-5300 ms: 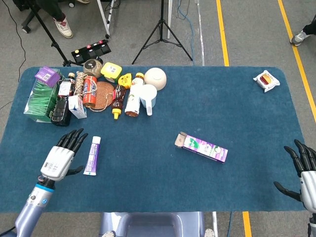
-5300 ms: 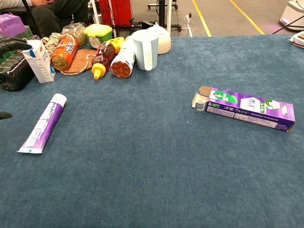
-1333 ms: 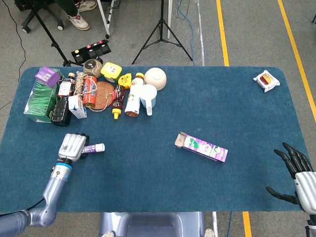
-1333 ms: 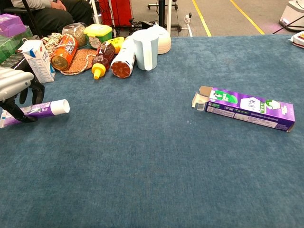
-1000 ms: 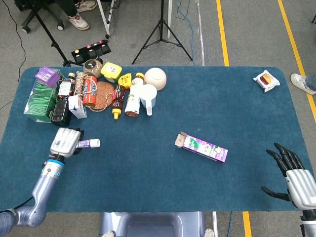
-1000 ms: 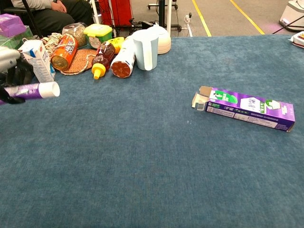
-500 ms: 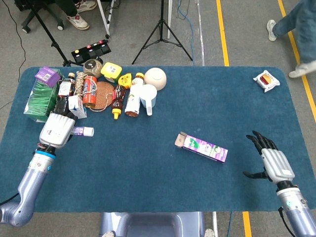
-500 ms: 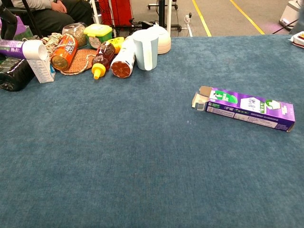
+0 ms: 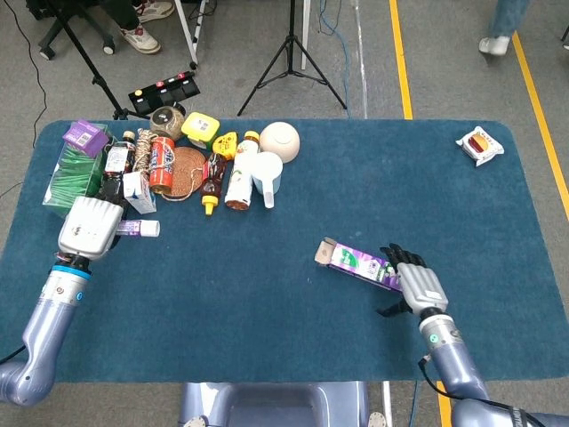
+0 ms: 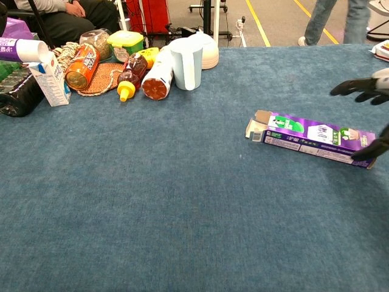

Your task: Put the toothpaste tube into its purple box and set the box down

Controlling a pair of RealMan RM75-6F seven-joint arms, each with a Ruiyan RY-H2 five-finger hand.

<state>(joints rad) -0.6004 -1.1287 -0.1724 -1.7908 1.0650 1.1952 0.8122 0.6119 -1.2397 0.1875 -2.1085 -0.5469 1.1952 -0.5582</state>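
On the blue table [image 9: 293, 320] the left hand [image 9: 87, 228] gripped the toothpaste tube [image 9: 140, 228], while the spread, empty right hand [image 9: 418, 283] reached the unfilled purple box [image 9: 363, 264].

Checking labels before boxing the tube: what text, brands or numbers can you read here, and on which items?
No text can be read in either view.
purple box: printing too small and blurred.
toothpaste tube: label blurred.
orange can: markings blurred.
white carton: print blurred.

The left hand [image 9: 87, 229] has lifted the toothpaste tube [image 9: 138, 229] toward the frame's left edge, while the right hand [image 9: 418, 283] has swept from lower right to the purple box [image 9: 360, 263].
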